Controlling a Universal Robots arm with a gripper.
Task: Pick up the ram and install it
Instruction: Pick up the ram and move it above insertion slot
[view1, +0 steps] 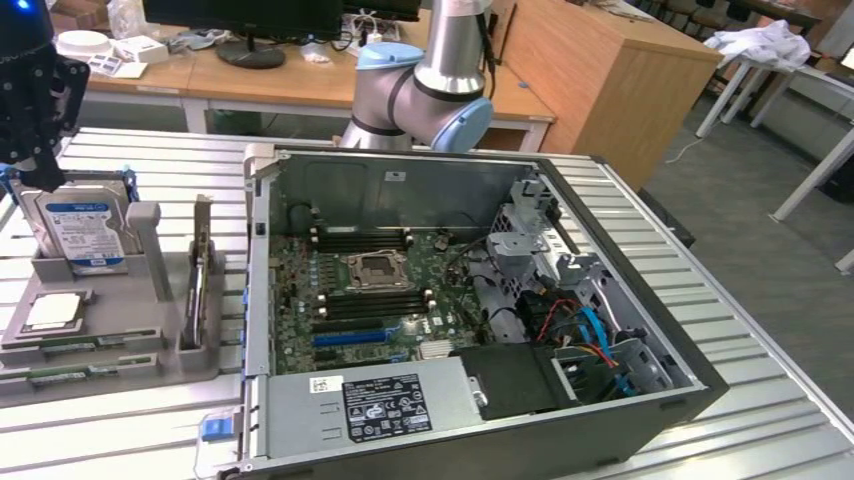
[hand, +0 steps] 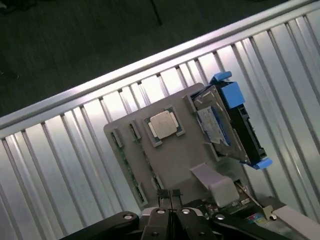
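We find the ram (view1: 200, 272) standing on its long edge in a slot of the grey holder (view1: 150, 345), on the holder's side opposite the hard drive; we judge it light, stiff and thin, and fragile at its chips and contact edge; we would take it by its two flat faces near the middle of the exposed upper edge, squarely, since a thin board could tip or slip out of a skewed grip. The hand (hand: 170, 196) hovers above the holder with its fingers pressed together and nothing between them; in the exterior view it hangs over the holder's far end, just above the upright hard drive (view1: 78, 232), apart from the ram, with the processor chip (hand: 163, 124) lying flat on the holder beneath.
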